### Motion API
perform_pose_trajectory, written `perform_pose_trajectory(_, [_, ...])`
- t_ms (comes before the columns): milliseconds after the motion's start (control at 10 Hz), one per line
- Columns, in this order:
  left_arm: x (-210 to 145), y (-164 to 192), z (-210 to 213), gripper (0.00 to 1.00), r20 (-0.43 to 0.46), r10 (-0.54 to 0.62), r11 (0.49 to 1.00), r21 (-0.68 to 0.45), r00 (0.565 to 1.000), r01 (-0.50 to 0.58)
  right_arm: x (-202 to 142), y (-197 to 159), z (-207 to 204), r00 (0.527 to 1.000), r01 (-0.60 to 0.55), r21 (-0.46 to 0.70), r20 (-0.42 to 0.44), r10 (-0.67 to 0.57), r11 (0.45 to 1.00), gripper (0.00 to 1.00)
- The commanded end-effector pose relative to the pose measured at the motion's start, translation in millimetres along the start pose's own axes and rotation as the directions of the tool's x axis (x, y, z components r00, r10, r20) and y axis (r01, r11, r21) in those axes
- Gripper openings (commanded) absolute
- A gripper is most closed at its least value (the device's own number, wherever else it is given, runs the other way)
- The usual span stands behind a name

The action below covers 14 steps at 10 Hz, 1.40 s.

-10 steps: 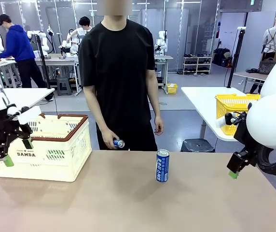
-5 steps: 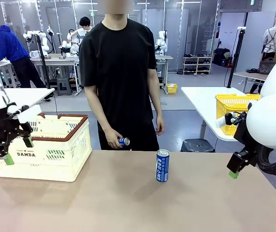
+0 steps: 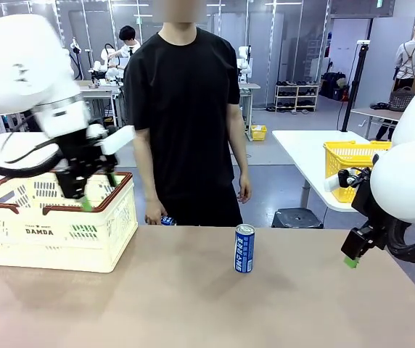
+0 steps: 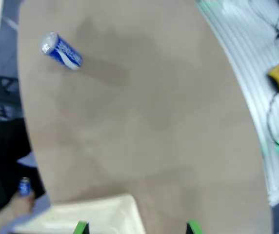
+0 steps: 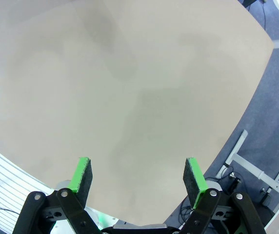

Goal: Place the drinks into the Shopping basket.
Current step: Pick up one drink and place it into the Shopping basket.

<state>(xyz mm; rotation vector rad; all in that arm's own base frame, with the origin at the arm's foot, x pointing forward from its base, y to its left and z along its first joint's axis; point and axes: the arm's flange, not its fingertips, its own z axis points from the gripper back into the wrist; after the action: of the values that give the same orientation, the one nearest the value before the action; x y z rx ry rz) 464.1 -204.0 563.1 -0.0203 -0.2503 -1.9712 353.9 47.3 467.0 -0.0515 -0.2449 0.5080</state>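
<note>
While the left fingers [image 4: 81,227] hover apart over the basket [image 3: 99,250], the blue can [image 3: 244,248] stands at its three o'clock; grip it mid-body, upright; right fingers [image 5: 83,171] apart, empty.

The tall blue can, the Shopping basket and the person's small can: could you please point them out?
tall blue can [image 3: 244,249], front view, printed side.
Shopping basket [image 3: 48,250], front view, front lattice wall.
small can [image 3: 167,220], front view, its blue body.
</note>
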Motion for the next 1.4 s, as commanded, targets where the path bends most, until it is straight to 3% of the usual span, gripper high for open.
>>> perform_pose_trajectory(0, [25,61,-9,1.00,-0.026,-0.046,0.999,-0.019,0.999,0.046,-1,1,0,1.000,-0.001,0.003,-0.003,0.001,1.000,0.94])
perform_pose_trajectory(200, [69,106,-24,1.00,-0.072,-0.111,0.993,-0.033,0.991,0.109,-1,1,0,1.000,-0.001,0.003,-0.003,0.001,1.000,0.94])
perform_pose_trajectory(600, [148,153,-68,1.00,-0.034,-0.245,0.967,-0.075,0.969,0.242,-1,1,0,1.000,-0.001,0.003,-0.003,0.001,1.000,0.94])
perform_pose_trajectory(1300, [209,189,-128,1.00,0.069,-0.303,0.949,-0.071,0.950,0.308,-1,1,0,1.000,-0.001,0.003,-0.003,0.001,1.000,0.94])
